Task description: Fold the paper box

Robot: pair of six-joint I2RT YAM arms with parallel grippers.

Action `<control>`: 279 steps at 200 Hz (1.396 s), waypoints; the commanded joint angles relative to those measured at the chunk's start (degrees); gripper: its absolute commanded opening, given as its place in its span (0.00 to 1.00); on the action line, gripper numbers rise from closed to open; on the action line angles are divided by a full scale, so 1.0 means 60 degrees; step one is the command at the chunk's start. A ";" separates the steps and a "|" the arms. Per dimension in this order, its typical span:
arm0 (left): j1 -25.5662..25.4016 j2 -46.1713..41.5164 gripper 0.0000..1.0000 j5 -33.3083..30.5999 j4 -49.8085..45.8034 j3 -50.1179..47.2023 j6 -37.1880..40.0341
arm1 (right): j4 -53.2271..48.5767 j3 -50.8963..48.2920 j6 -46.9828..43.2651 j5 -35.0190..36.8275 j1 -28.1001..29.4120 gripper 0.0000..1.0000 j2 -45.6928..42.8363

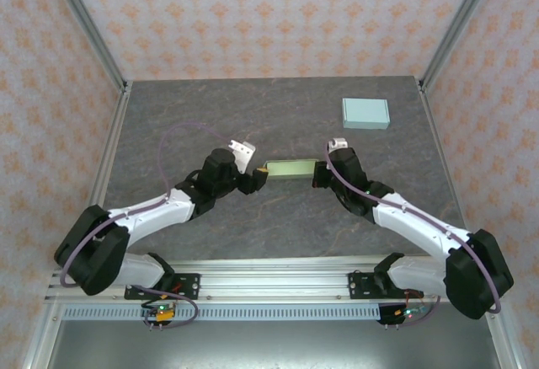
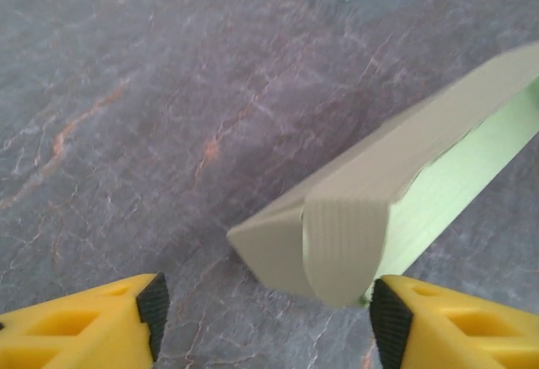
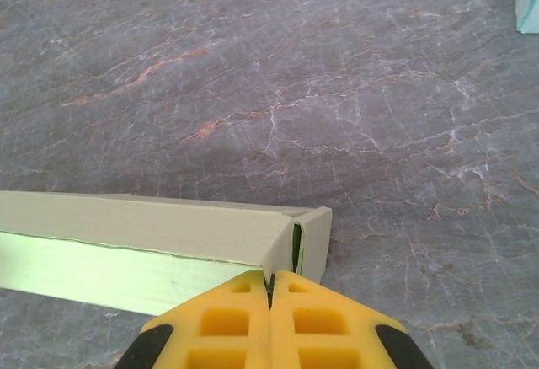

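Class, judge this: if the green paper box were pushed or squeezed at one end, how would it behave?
Probably light: the green paper box looks like thin, hollow card. Its end flap curls loosely, so a squeeze would likely crumple it. Held up off the table by the right gripper, it should swing, not slide.

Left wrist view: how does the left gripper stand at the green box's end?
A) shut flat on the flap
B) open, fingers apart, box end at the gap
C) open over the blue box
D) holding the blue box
B: the left gripper has its fingers wide apart, and the end of the green box sits just ahead of the gap between them.
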 commanded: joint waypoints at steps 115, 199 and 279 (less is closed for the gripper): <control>0.0010 0.1539 0.25 0.0990 -0.0068 0.2044 0.0036 | -0.1466 0.1245 0.1195 0.1132 0.0148 0.00 0.0704; 0.0123 0.1930 0.15 0.1656 -0.0976 0.2614 0.0761 | -0.1565 0.1420 0.1376 0.1214 0.0191 0.00 0.0925; 0.0150 0.2482 0.00 0.2217 -0.1239 0.3460 -0.1201 | -0.1633 0.1610 0.1739 0.1402 0.0277 0.00 0.1223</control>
